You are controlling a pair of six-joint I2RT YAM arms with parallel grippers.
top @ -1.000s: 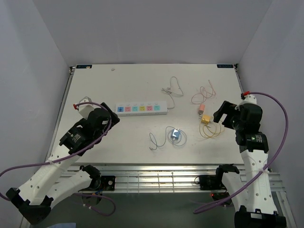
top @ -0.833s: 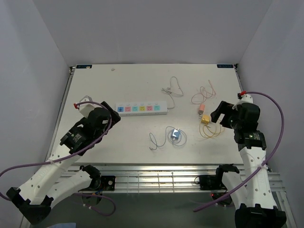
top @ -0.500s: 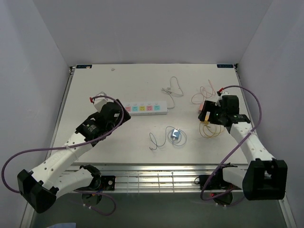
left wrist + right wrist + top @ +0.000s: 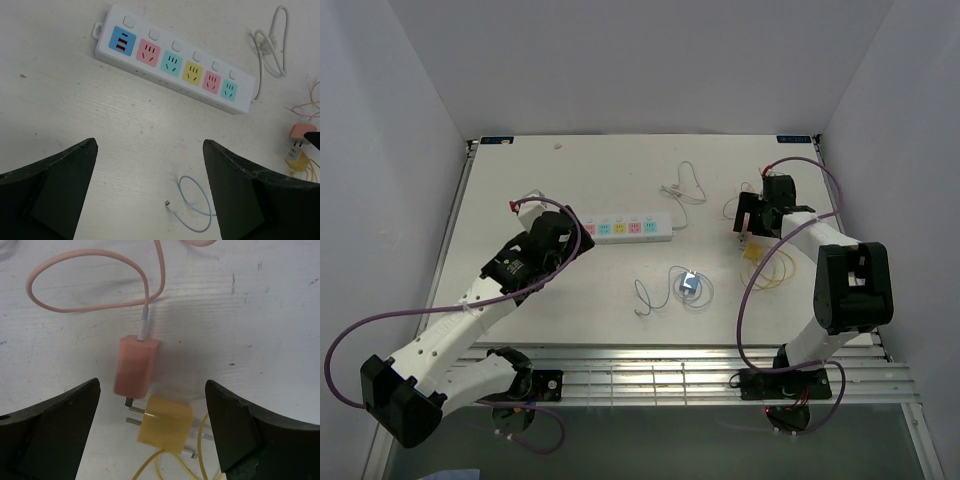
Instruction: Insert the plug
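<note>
A white power strip (image 4: 618,229) with coloured sockets lies mid-table; it also shows in the left wrist view (image 4: 172,57). My left gripper (image 4: 582,243) is open and empty, just left of and below the strip's left end. A pink plug (image 4: 135,365) with a pink cable and a yellow plug (image 4: 165,425) with a yellow cable lie side by side on the table. My right gripper (image 4: 747,222) is open above them, with only the pink plug between its jaws. In the top view the pink plug (image 4: 746,232) sits just above the yellow plug (image 4: 754,252).
A blue-white plug (image 4: 688,285) with a looped white cable lies at table centre; its cable end shows in the left wrist view (image 4: 192,210). The strip's white cord (image 4: 682,189) coils behind it. Pink cable loops (image 4: 745,200) and yellow cable loops (image 4: 770,272) lie at the right.
Both arms reached forward over the table. The left gripper moved up to the strip's left end. The right gripper moved down and left to above the pink and yellow plugs.
</note>
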